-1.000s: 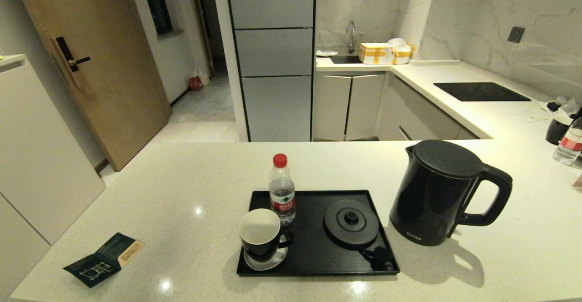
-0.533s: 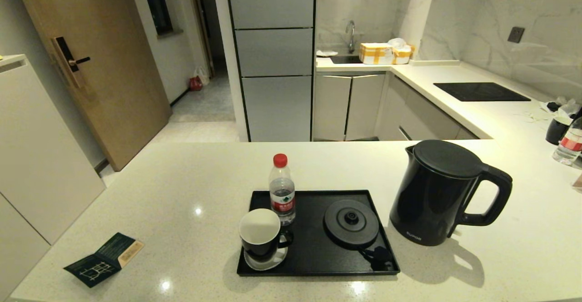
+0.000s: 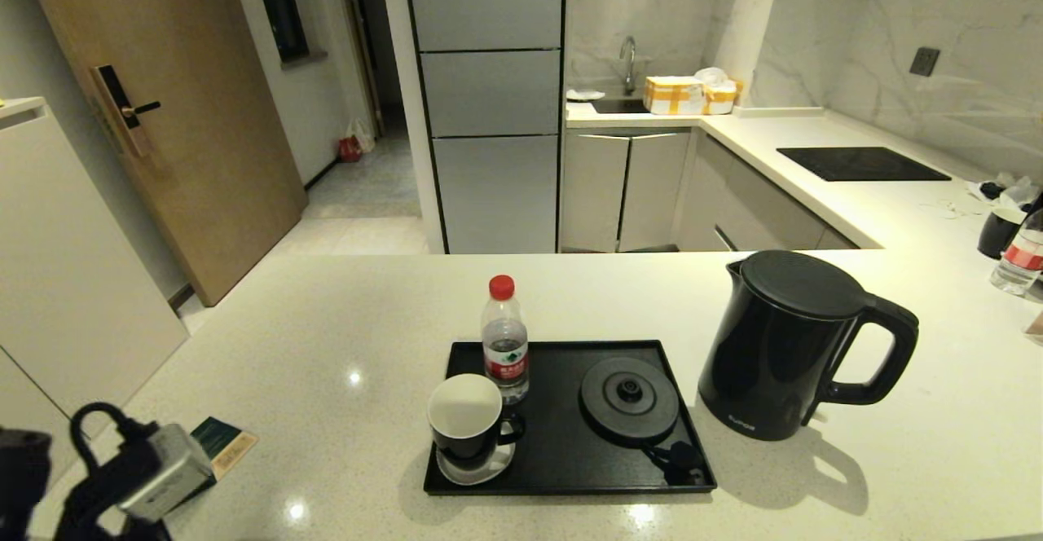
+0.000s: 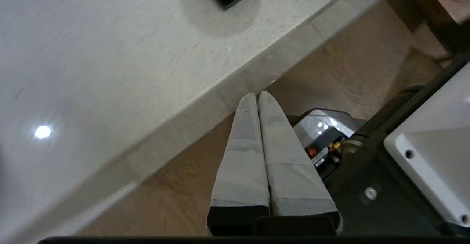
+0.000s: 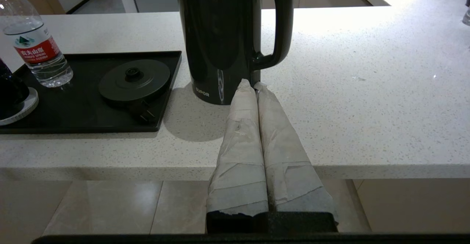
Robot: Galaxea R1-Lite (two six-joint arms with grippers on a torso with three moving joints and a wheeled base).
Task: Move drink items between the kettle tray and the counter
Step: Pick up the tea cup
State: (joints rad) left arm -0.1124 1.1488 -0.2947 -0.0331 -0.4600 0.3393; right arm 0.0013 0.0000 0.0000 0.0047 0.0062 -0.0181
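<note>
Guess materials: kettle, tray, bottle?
Kettle: likely plastic shell, black with soft sheen, moulded loop handle.
Tray: near-matte black, faint sheen; plastic or lacquer, can't tell.
Bottle: clear thin plastic, see-through, red screw cap.

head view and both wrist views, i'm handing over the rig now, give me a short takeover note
Left gripper: shut, empty, off the counter's near edge.
Right gripper: shut, empty, parked low in front of the kettle.
Kettle stands on the counter right of the tray, off its base disc.
Bottle and mug on the tray.
Done: kettle moved to the counter.
Left: mug and bottle moves.
</note>
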